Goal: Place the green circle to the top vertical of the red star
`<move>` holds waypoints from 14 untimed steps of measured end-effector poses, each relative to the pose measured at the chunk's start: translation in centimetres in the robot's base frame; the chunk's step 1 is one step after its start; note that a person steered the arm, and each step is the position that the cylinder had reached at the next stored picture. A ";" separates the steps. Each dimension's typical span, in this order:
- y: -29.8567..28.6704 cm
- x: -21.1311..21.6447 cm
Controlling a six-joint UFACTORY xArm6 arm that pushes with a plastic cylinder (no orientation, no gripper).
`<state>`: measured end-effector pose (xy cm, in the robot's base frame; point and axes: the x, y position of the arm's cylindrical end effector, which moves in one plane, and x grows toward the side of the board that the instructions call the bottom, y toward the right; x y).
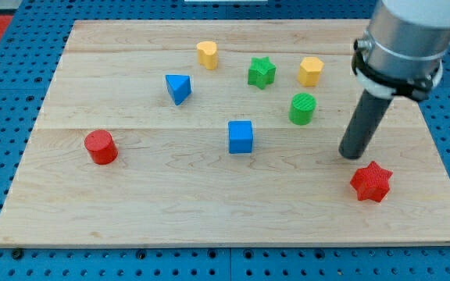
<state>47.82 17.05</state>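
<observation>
The green circle is a short green cylinder right of the board's centre. The red star lies toward the view's lower right. My tip rests on the board between them, to the lower right of the green circle and just up and left of the red star. It touches neither block.
A green star, a yellow hexagon and a yellow heart-like block sit near the top. A blue triangle and a blue cube sit mid-board. A red cylinder is at the left. The wooden board lies on blue pegboard.
</observation>
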 end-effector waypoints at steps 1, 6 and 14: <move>-2.9 0.0; -4.8 -8.6; -1.9 -6.0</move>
<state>41.87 15.14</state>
